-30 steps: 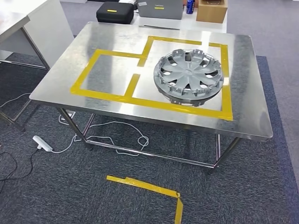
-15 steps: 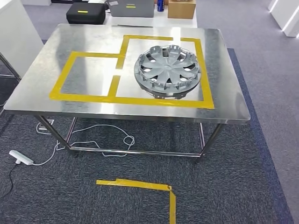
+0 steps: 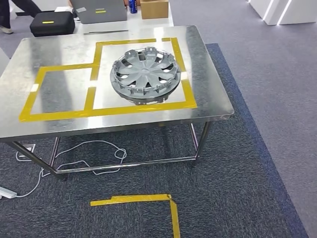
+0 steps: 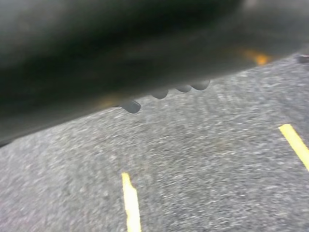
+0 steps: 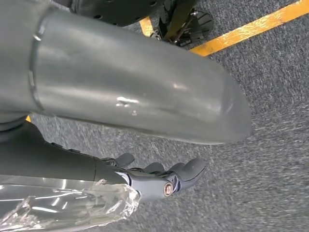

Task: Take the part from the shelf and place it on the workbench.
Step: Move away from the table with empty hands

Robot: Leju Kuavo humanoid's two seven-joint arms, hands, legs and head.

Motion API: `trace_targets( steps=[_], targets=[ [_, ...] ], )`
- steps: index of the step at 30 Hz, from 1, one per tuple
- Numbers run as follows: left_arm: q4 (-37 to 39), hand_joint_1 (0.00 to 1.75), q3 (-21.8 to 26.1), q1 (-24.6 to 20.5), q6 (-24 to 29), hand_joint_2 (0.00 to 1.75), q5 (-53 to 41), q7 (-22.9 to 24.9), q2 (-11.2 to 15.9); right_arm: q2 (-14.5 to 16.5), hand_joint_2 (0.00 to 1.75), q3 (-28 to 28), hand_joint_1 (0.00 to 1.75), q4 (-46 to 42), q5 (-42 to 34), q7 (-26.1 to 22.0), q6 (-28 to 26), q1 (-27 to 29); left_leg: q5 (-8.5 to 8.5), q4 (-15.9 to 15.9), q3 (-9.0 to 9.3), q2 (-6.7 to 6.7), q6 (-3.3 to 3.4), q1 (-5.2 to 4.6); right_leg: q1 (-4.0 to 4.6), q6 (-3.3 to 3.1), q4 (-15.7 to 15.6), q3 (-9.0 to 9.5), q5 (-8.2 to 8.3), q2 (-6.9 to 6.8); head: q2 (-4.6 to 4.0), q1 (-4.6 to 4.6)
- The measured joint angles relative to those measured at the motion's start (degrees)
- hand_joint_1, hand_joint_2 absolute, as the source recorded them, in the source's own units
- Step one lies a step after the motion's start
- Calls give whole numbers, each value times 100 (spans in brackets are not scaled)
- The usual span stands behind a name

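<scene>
Hubcap (image 3: 145, 75) sat inside the yellow tape (image 3: 89, 111) on the tabletop (image 3: 209, 94); right hand (image 5: 160, 176) hung empty, fingers loosely extended; left hand's (image 4: 164, 93) grip was unclear. A stray bump could shift it.

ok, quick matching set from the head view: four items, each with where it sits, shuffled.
Items:
1. hubcap
2. black case
3. cardboard box
4. white power strip

Places:
A. carpet, left of the steel table
B. white surface beyond the table, far left
C. inside the larger yellow tape box
D. beside the blue can

Pairs: 1-C, 2-B, 3-D, 4-A
</scene>
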Motion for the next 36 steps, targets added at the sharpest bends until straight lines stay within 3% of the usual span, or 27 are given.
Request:
trace_targets(
  steps=[1, 3, 5, 6, 8, 10, 11, 12, 13, 14, 17, 18, 20, 21, 23, 25, 27, 28, 30, 32, 34, 36],
  targets=[
    [-1, 0, 34, -9, -1, 0, -36, -15, -2, 0, 0, -3, 0, 7, 8, -8, 26, -9, 166, -368, 156, -127, 11, 18, 9, 22, 34, -14, -11, 72, 0, 1],
    [-1, 0, 101, -35, 7, 0, -104, -55, -8, -1, 0, -11, 0, 24, 35, -37, 76, -36, 268, -780, 317, -313, 41, 34, 10, 93, 84, -85, -9, 198, 0, 5],
    [-1, 0, 166, -59, 20, 0, -163, -81, -17, -1, 0, -31, 0, 52, 72, -78, 120, -56, 250, -830, 316, -243, 101, 18, -9, 181, 89, -177, 19, 307, 0, 8],
    [-1, 0, 193, -72, 27, 0, -187, -85, -20, -1, 0, -51, 0, 72, 90, -92, 139, -58, 269, -852, 312, -182, 142, 18, -17, 214, 109, -216, 9, 281, 0, 11],
    [-1, 0, 240, -97, 34, 0, -230, -94, -24, -1, 0, -97, 0, 110, 127, -110, 167, -78, 306, -900, 305, -41, 227, 22, -9, 256, 407, -385, -202, 27, 0, 48],
    [-1, 0, 301, -105, 31, 0, -276, -104, -27, -2, 0, -136, 0, 143, 156, -114, 194, -124, 314, -905, 281, 122, 263, -1, -6, 279, 1129, -726, -618, -258, 0, 86],
    [-1, 0, 337, -101, 24, 0, -296, -109, -27, -2, 0, -150, 0, 160, 166, -111, 207, -144, 314, -903, 271, 214, 265, -12, -10, 290, 1488, -886, -776, -307, 0, 93],
    [-1, 0, 369, -100, 16, 0, -314, -113, -27, -2, 0, -162, 0, 174, 173, -102, 215, -154, 313, -902, 266, 302, 265, -20, -12, 297, 1697, -968, -836, -328, 0, 92],
    [-1, 0, 399, -102, 8, 0, -331, -115, -27, -2, 0, -168, 0, 187, 179, -90, 221, -153, 313, -902, 265, 381, 265, -24, -13, 298, 1699, -942, -789, -343, 0, 93],
    [-1, 0, 426, -108, 1, 0, -347, -115, -28, -2, 0, -174, 0, 198, 186, -75, 224, -150, 311, -901, 269, 453, 262, -26, -12, 292, 1443, -779, -639, -377, 0, 93],
    [-1, 0, 477, -122, -5, 0, -372, -116, -38, -2, 0, -192, 0, 220, 196, -55, 225, -170, 285, -891, 308, 623, 209, -58, 13, 237, 266, -85, -211, -704, 0, 89],
    [-1, 0, 488, -124, -6, 0, -374, -119, -40, -2, 0, -193, 0, 224, 195, -56, 227, -180, 277, -887, 325, 665, 180, -71, 25, 212, 93, 6, -176, -770, 0, 76],
    [-1, 0, 507, -136, -11, 0, -378, -129, -45, -2, 0, -194, 0, 231, 189, -54, 230, -174, 275, -894, 359, 756, 114, -67, 43, 149, 40, 2, -156, -693, 0, 58],
    [-1, 0, 515, -144, -19, 0, -383, -133, -48, -2, 0, -196, 0, 232, 186, -45, 230, -160, 257, -885, 370, 742, 77, -54, 39, 116, 27, 12, -138, -641, 0, 55],
    [-2, 0, 539, -147, -47, 0, -406, -137, -55, -2, 0, -200, 0, 233, 180, -5, 226, -140, 57, -666, 295, 509, 13, -28, 23, 48, -2, 36, -89, -534, 0, 38],
    [-4, 0, 586, -126, -83, 0, -446, -131, -59, -1, 0, -199, 0, 233, 180, 40, 225, -144, -338, -14, 20, 222, -9, -13, 24, 8, -6, 30, -57, -407, 0, 16],
    [-15, 0, 631, -95, -117, 0, -478, -121, -63, 0, 0, -197, 0, 233, 181, 68, 228, -141, -553, 609, -263, 149, -1, -11, 42, -8, -1, 20, -47, -248, 0, 15],
    [-29, 0, 649, -84, -137, 0, -488, -116, -67, 0, 0, -198, 0, 233, 181, 79, 232, -132, -487, 667, -301, 141, 12, -12, 50, -9, 3, 23, -46, -165, 0, 15],
    [-77, 0, 687, -72, -183, 0, -512, -105, -81, 0, 0, -198, 0, 233, 181, 105, 250, -113, -70, 191, -118, 38, 56, -12, 56, -8, 13, 37, -47, 1, 0, 16],
    [-132, 0, 737, -63, -229, 0, -547, -93, -98, 0, 0, -194, 0, 232, 186, 125, 276, -114, 280, -488, 155, -281, 115, -3, 61, 14, 35, 13, -56, 149, 0, 20],
    [-183, 0, 781, -57, -264, 0, -578, -78, -116, 0, 0, -191, 0, 230, 196, 136, 303, -115, 323, -790, 265, -460, 144, -4, 45, 74, 61, -65, -49, 281, 0, 17],
    [-237, 0, 807, -58, -281, 0, -594, -72, -142, 1, 0, -191, 0, 228, 202, 147, 321, -91, 317, -873, 283, -348, 173, -7, 13, 151, 72, -139, -34, 381, 0, 13]
  ],
)
